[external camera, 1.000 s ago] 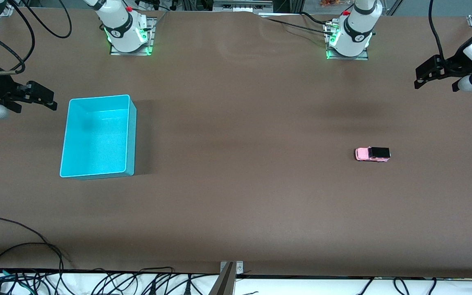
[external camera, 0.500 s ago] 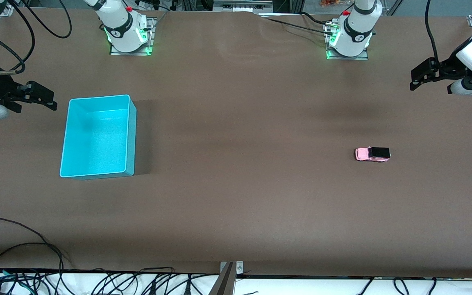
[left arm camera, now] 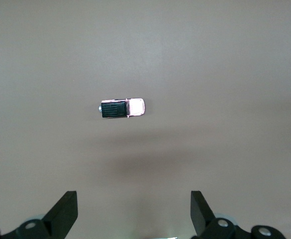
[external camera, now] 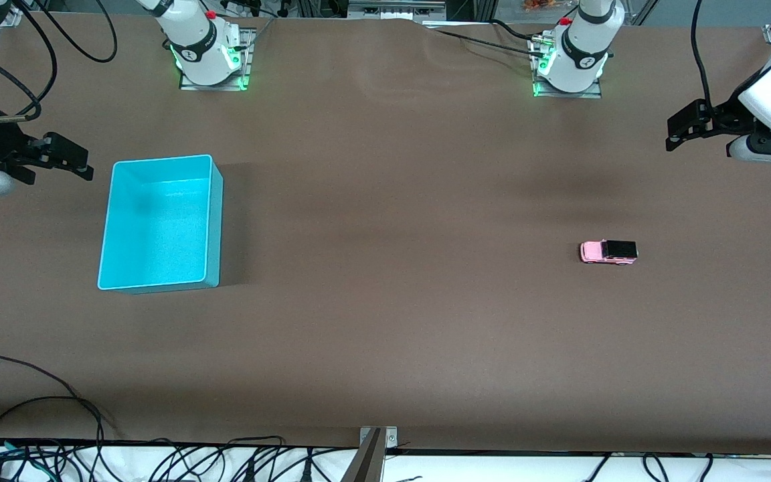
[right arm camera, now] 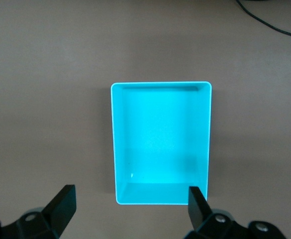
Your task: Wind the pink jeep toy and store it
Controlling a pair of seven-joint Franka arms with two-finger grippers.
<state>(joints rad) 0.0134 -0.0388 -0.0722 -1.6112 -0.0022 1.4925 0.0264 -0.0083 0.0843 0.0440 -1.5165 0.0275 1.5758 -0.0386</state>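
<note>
On the brown bench (external camera: 385,301) in the front view, the pink jeep toy (external camera: 608,252) sits alone toward the left arm's end, well apart from the cyan bin (external camera: 160,223) at the right arm's end. The left gripper (external camera: 683,127) hangs over bare bench at one edge; the right gripper (external camera: 64,159) hangs beside the bin, waiting. Both hold nothing.

In the left wrist view, the jeep (left arm camera: 122,108) lies ahead of the gripper (left arm camera: 134,211), whose jaws stand wide apart and touch nothing. The toy looks tiny, light, rigid and likely to roll, so a grasp across its flat sides, above the wheels, seems safest.

In the right wrist view, the empty bin (right arm camera: 161,142) lies just ahead of the gripper (right arm camera: 130,206), its jaws equally wide apart.
</note>
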